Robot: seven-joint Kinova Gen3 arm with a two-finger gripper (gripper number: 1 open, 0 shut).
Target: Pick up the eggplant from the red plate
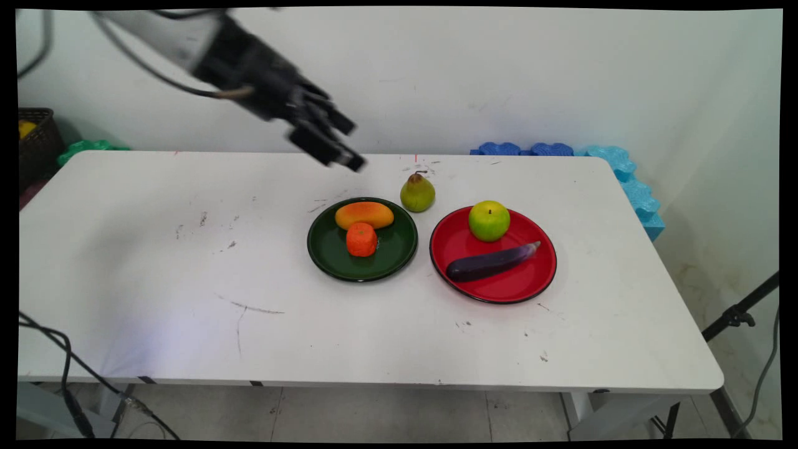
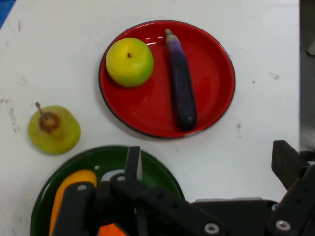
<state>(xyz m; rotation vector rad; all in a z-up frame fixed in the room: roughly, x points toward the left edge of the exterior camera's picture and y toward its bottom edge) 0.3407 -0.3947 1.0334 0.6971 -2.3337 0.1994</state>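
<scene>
Main view
Gripper (image 1: 340, 146): raised above the table's far side, up and left of the green plate (image 1: 399, 252); holds nothing, touches nothing.
Jaws: fingers spread apart, empty gap between them.
Green plate: near the table's (image 1: 156, 280) middle; carries a mango (image 1: 364, 215) at its far side and an orange (image 1: 361, 239) just in front, the two touching or nearly so.
Pear (image 1: 417, 192): upright on the table, just beyond the green plate's far-right rim, nearest loose item to the gripper.
Red plate (image 1: 530, 280): just right of the green plate; carries a green apple (image 1: 489, 220) and an eggplant (image 1: 492, 262) lying in front of it.

Hand view
Gripper (image 2: 206, 187): linkage fills the bottom edge, over the green plate (image 2: 162, 169).
Fingers (image 2: 288, 162): set wide, nothing between.
Mango (image 2: 69, 194): partly covered by linkage.
Pear (image 2: 54, 130): on the table (image 2: 59, 49), beside the green plate, apart from the red plate (image 2: 211, 73).
Apple (image 2: 129, 62), eggplant (image 2: 181, 81): side by side on the red plate, not touching.
</scene>
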